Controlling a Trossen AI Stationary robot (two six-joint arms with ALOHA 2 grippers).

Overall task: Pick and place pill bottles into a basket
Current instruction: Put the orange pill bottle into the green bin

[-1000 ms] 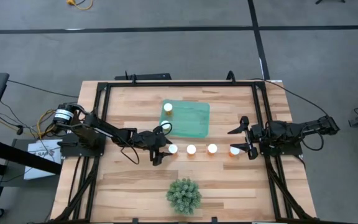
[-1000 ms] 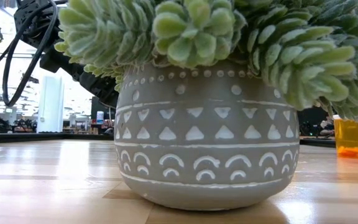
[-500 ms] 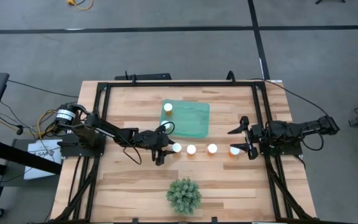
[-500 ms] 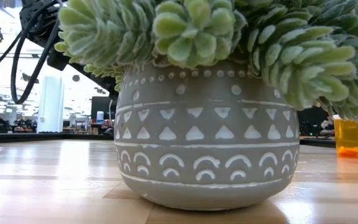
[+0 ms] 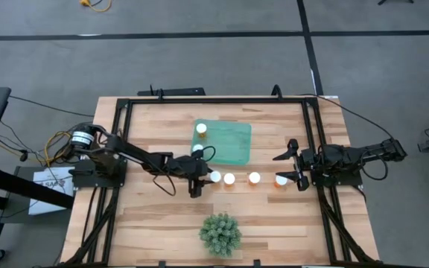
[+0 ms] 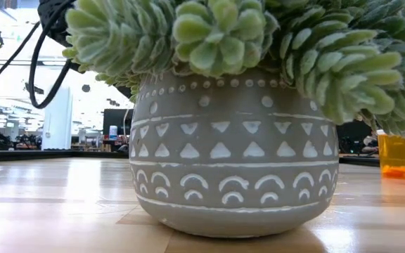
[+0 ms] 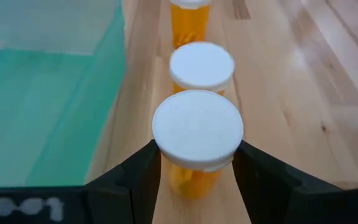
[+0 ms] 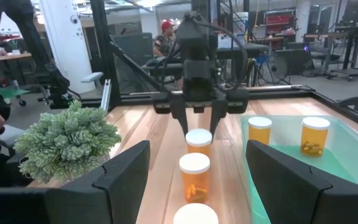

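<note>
Four orange pill bottles with white caps stand in a row on the wooden table: the leftmost, two more, and the rightmost. Two more bottles stand in the teal basket. My left gripper is low and gripping, with its fingers on either side of the leftmost bottle, just under the cap. My right gripper waits open at the table's right side, beside the rightmost bottle. My left gripper has its two fingers level on either side of the leftmost bottle's body, coming from the table's left. They grip it. The bottle stands upright on the table.
A spiky green plant in a grey patterned pot stands near the table's front edge and fills the low view. The basket's near edge lies close beside the row of bottles. A black frame borders the table.
My left gripper has moved toward the table's right edge, along the row, taking the leftmost bottle along with it.
</note>
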